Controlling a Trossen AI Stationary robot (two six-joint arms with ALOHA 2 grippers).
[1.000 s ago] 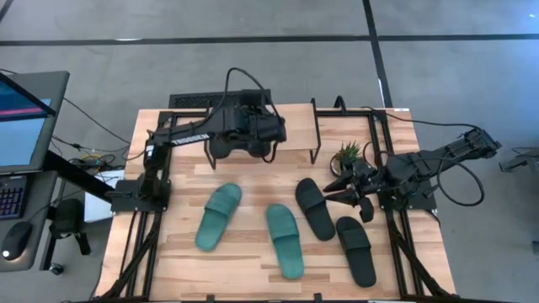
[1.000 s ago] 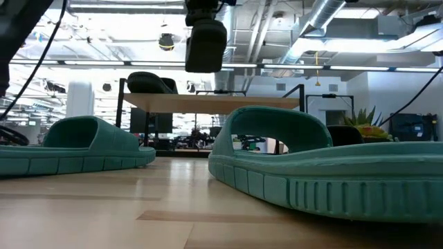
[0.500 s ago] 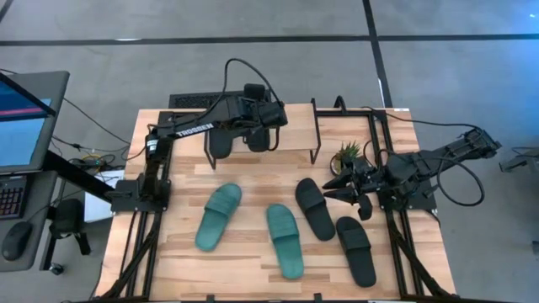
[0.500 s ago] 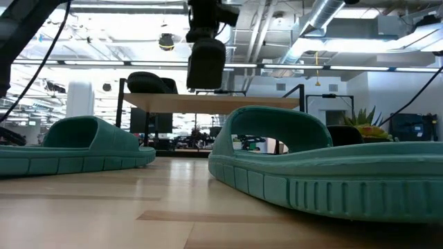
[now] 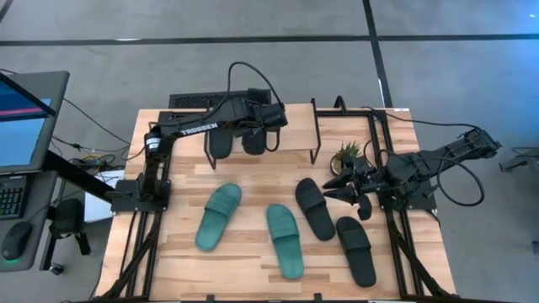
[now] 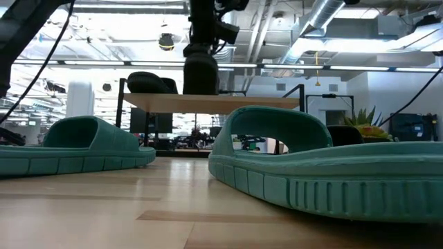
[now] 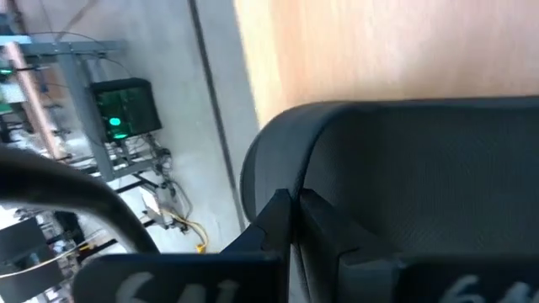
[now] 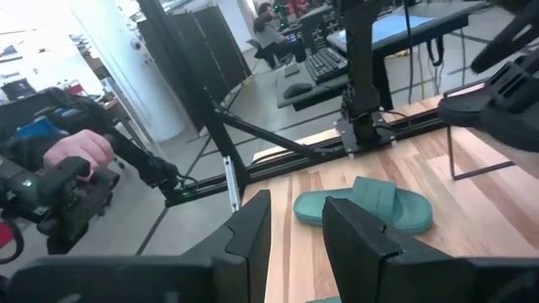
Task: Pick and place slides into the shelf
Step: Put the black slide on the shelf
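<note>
On the table [image 5: 181,252], the shelf [image 5: 295,135] stands toward 12 o'clock, its light top board on thin black legs. The left gripper [image 5: 257,126] reaches over that board with its jaws clamped tight on a black slide [image 5: 254,139]; the left wrist view shows the 2 fingers pinched together on the slide's dark strap [image 7: 404,177] above the pale wood. In the low view this slide [image 6: 201,72] hangs upright from the gripper, its lower end at the top board; whether it touches the board cannot be told. A second black slide [image 5: 219,140] lies on the shelf just beside it, toward 9 o'clock.

4 slides lie on the table in front of the shelf. A teal slide [image 5: 218,215] sits at about 7 o'clock of the table's centre, another teal slide [image 5: 285,239] at about 6 o'clock. A black slide [image 5: 315,208] lies toward 4 o'clock, and the last black slide [image 5: 357,250] is farther out toward 5 o'clock.

The right gripper [image 5: 347,193] waits at the table's 3 o'clock edge, near a small potted plant [image 5: 348,154], its jaws narrowly parted and holding nothing. The right wrist view shows a person's hand [image 8: 77,151] on a handle beyond the table.
</note>
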